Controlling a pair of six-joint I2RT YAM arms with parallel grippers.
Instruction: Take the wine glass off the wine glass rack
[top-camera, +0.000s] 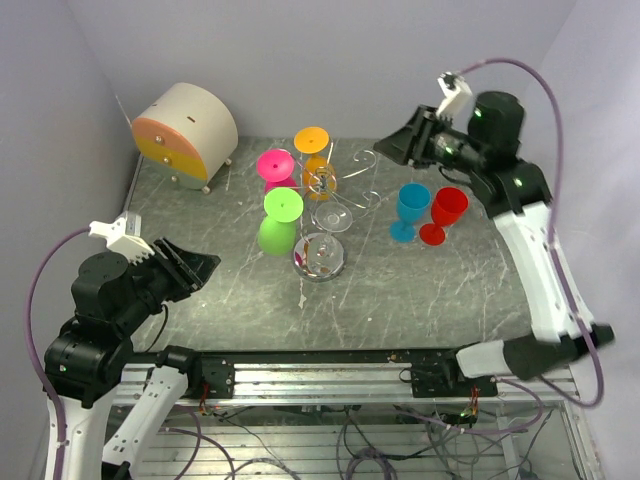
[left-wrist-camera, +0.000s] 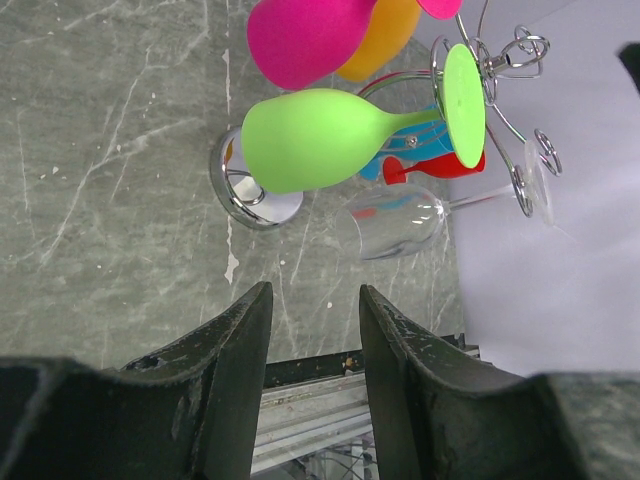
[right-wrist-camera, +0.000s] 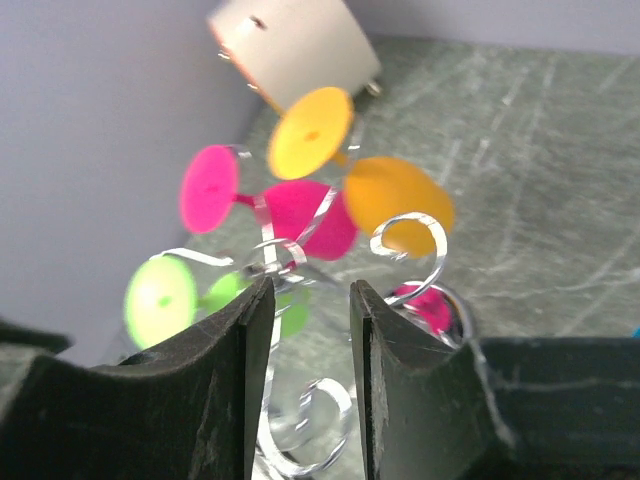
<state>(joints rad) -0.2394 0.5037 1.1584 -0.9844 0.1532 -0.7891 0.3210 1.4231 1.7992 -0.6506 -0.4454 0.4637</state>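
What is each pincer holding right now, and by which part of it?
Nothing is held. The left pincer is open and empty; the right pincer is open too, facing the wine glass rack, closed on no wire or glass.

Bright, even light; the wine glass rack looks blurred up close.

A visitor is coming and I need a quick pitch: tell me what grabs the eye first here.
The rack in the middle of the table stands out, with a green glass, a pink glass and an orange glass hanging bowl-down from its hooks. Right of it, a blue glass and a red glass stand upright. The left gripper and right gripper are open, clear of the rack.
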